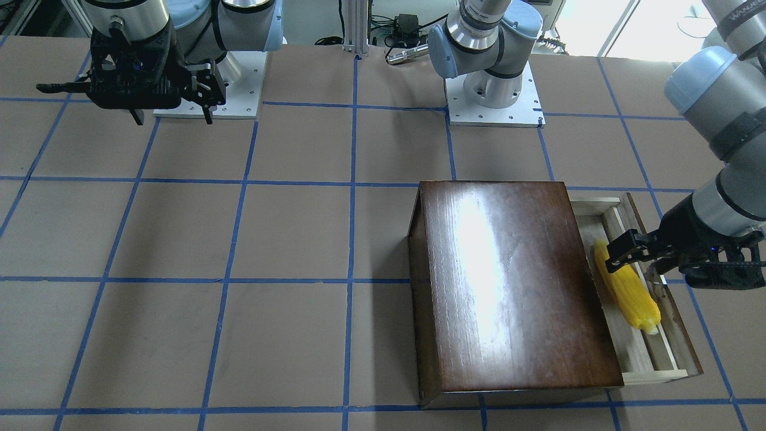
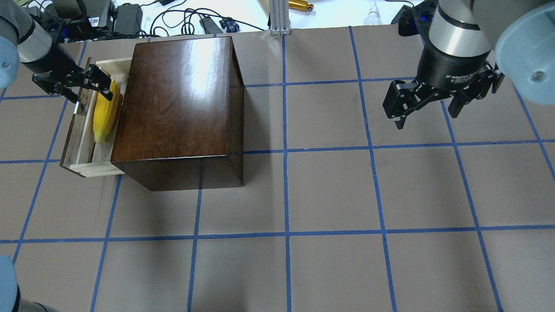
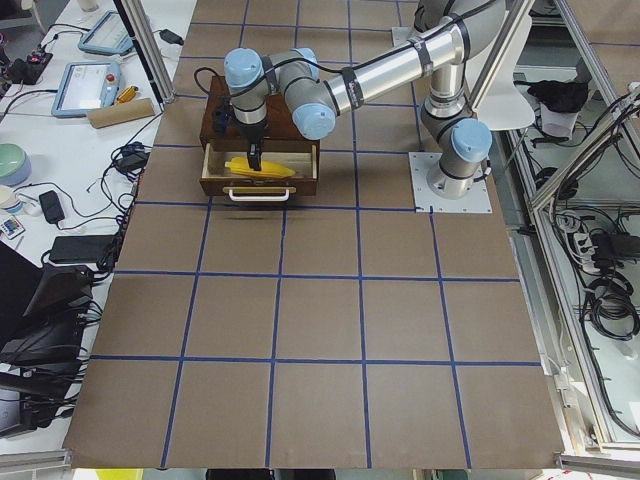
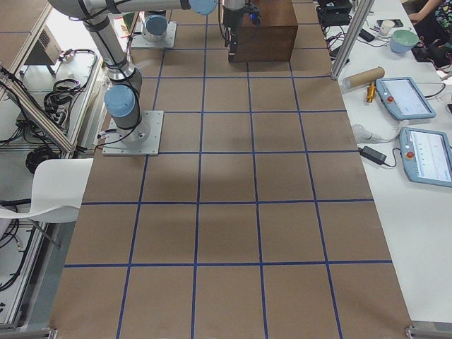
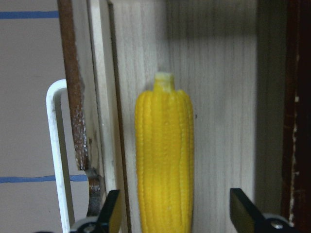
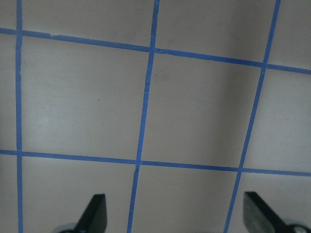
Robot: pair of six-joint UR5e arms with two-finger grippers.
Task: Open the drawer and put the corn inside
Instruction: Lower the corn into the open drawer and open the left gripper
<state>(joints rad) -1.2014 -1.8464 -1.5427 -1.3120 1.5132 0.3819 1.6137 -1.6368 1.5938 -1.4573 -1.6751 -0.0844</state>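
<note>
The corn point(image 1: 627, 293) lies flat on the pale floor of the drawer point(image 1: 657, 376), which stands pulled out of the dark wooden box point(image 1: 514, 281). The cob runs alongside the box's front edge, just beside it. The left claw point(image 5: 177, 208) straddles the cob's tip end with its jaws spread wide and a gap on either side, so it grips nothing. The white handle point(image 5: 53, 145) sits on the drawer's side away from the box.

By the look of it the placing step is all but finished. The next move calls for a straight lift clear of the drawer walls without nudging the cob.

The right claw point(image 2: 427, 118) hangs agape and empty over the bench point(image 1: 239, 239), well apart from the box.
</note>
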